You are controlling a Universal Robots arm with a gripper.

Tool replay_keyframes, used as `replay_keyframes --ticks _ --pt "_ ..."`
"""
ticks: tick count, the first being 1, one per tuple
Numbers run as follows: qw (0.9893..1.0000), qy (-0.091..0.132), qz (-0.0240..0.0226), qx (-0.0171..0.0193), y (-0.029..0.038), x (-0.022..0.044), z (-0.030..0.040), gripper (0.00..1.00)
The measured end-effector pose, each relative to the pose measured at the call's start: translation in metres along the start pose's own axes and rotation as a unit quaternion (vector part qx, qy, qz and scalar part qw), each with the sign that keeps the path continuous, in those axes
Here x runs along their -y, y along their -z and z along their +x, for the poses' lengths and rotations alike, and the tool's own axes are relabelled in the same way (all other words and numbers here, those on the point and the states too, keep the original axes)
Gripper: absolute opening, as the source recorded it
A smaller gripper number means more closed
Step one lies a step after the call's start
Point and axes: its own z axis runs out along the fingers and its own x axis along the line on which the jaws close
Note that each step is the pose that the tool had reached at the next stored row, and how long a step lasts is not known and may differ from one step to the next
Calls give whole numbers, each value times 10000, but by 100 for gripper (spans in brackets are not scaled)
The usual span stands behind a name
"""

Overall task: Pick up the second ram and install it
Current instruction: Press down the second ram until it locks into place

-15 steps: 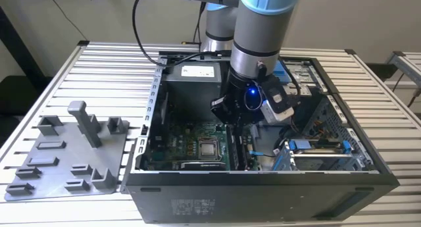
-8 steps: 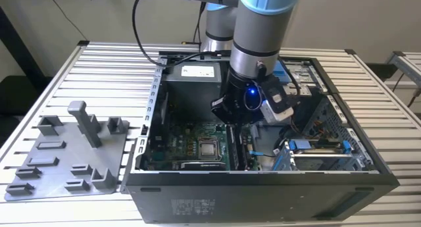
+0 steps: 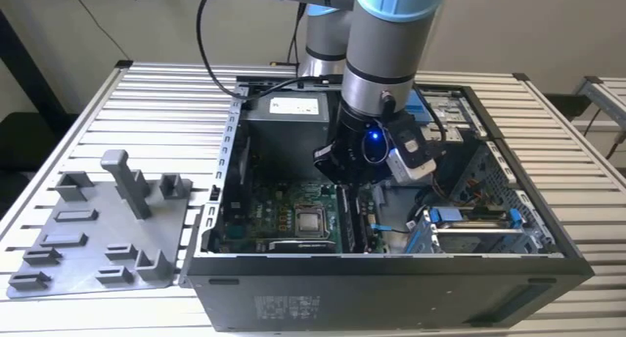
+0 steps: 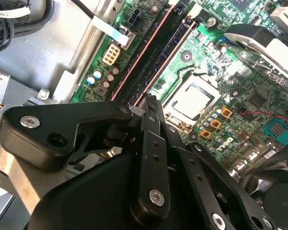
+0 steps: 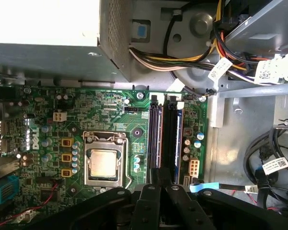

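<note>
In both wrist views the black metal gripper covers the near ends of the long black memory slots, and its fingers are closed. Whether the thin dark blue-green memory stick is fully seated cannot be judged. In the exterior view the grey robot arm hides the slot area of the green motherboard. The grey plastic holder tray meets the exterior view's left edge.

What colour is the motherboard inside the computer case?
Green motherboard, clearest in the first wrist view.

Green mobo, silver CPU, grey tray, black gripper.
</note>
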Motion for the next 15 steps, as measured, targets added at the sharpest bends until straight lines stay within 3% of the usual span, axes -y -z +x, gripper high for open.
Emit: replay_keyframes --ticks 5,8,11,15 --pt "10000 25 0 0 0 0 1 11" --pt "9997 239 -1 3 0 0 2 11" --pt "9987 514 -3 6 0 0 2 11" --pt "9961 878 -6 10 0 0 2 11"
